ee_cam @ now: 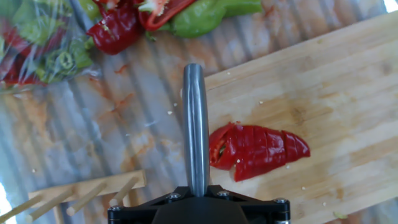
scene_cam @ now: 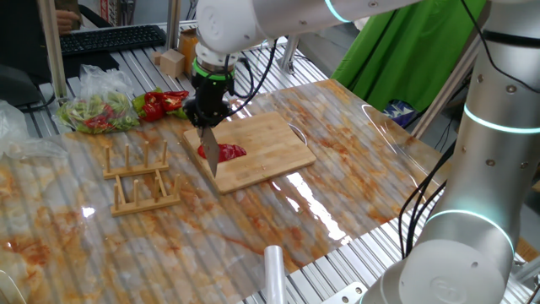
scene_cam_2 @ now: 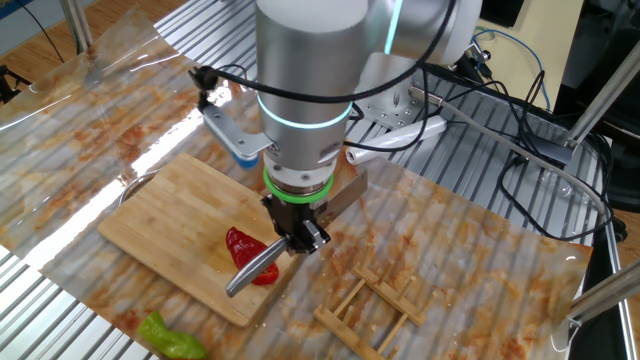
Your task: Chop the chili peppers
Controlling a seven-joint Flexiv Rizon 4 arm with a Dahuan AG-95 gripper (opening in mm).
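A red chili pepper [ee_cam: 258, 151] lies on the bamboo cutting board [ee_cam: 336, 81], scored with several cuts and still lying together. It also shows in one fixed view [scene_cam: 229, 153] and the other fixed view [scene_cam_2: 243, 249]. My gripper [scene_cam: 205, 108] is shut on a knife [ee_cam: 196, 124], blade down. The knife's handle runs along the pepper's left end in the hand view, at the board's left edge. The knife also shows in one fixed view [scene_cam: 209, 149] and the other fixed view [scene_cam_2: 252, 271]. The gripper [scene_cam_2: 296, 228] stands above the board's left edge.
A wooden peg rack [scene_cam: 139, 177] stands left of the board. Red and green pepper pieces [scene_cam: 164, 103] and a plastic bag of cut peppers [scene_cam: 97, 111] lie behind it. A green pepper [scene_cam_2: 170, 335] lies off the board's edge. A clear ridged sheet [scene_cam: 354, 152] covers the table.
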